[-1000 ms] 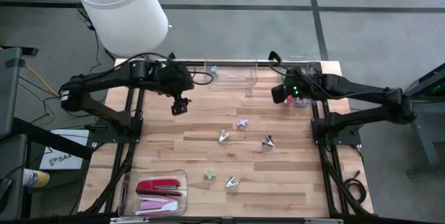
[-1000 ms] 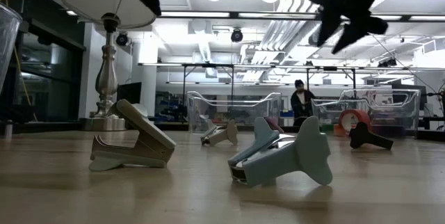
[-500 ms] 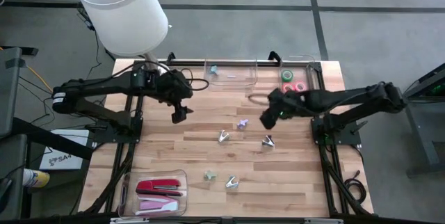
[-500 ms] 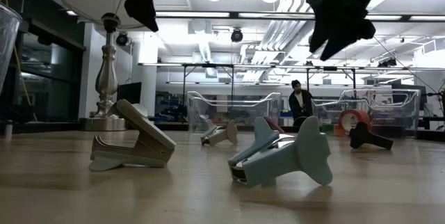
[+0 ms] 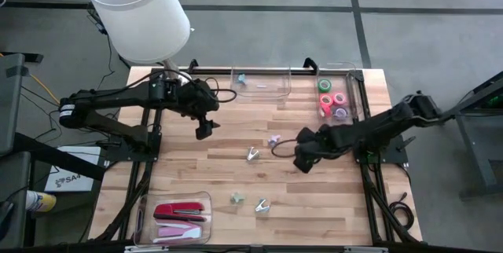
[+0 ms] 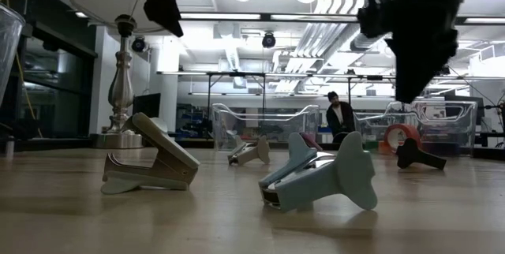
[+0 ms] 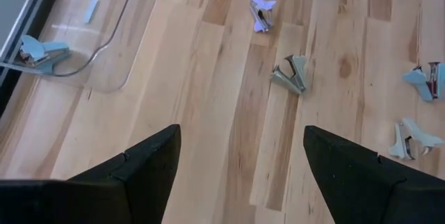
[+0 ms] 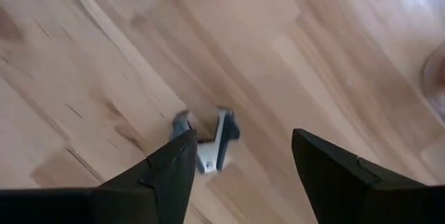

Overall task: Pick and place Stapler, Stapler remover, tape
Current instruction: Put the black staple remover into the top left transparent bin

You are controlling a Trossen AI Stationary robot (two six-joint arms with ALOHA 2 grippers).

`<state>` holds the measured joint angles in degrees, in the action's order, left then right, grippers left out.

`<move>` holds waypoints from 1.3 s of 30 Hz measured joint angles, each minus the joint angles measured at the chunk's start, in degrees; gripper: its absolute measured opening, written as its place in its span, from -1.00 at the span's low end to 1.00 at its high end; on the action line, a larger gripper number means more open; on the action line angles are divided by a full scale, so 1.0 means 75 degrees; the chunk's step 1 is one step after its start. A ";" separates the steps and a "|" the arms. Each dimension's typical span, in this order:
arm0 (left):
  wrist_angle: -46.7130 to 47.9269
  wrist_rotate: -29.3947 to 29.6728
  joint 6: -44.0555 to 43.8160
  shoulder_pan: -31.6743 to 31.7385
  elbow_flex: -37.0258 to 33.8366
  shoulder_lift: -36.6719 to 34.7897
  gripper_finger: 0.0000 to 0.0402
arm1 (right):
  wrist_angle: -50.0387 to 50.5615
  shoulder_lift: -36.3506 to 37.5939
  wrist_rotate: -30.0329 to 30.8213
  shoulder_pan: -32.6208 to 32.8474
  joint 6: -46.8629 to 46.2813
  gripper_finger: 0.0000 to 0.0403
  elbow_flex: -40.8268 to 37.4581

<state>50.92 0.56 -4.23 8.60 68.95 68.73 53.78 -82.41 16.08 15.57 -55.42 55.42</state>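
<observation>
Wooden butcher-block table (image 5: 196,174) seen from above, scattered with small office items.

Clear bins sit on it: one at 12 o'clock (image 5: 262,82), one at 1 o'clock holding tape rolls (image 5: 332,98), and one at 7 o'clock (image 5: 173,218) holding staplers (image 5: 179,210). Staple removers lie loose near the centre (image 5: 252,154) (image 5: 273,139) and toward 6 o'clock (image 5: 237,198) (image 5: 262,204). A lamp (image 5: 138,11) stands at 11 o'clock.

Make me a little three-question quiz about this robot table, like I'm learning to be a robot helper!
1. True or false: the right tool hangs open above a staple remover.
2. Which box holds the tape rolls: A the box by the right arm, B the box at the table's front-left corner?
3. Fill in: the red stapler lies in the box at the table's front-____ corner.

Key: 1 true; 2 A; 3 left.
</observation>
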 joint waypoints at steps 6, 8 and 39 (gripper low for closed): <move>-0.0039 0.0003 0.0041 0.0000 0.0000 0.0000 0.49 | 0.0347 -0.0427 0.0009 0.0663 -0.0540 0.14 0.0000; -0.0040 0.0003 0.0041 0.0000 0.0000 0.0000 0.49 | 0.0470 -0.0565 0.0011 0.0860 -0.0620 0.14 0.0000; -0.0099 0.0006 0.0039 0.0000 0.0000 0.0005 0.49 | 0.0370 -0.0779 0.0912 0.1745 0.0165 0.47 0.0000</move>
<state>50.18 0.60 -3.95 8.60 68.95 68.77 56.55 -88.25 22.92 28.67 -54.18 55.42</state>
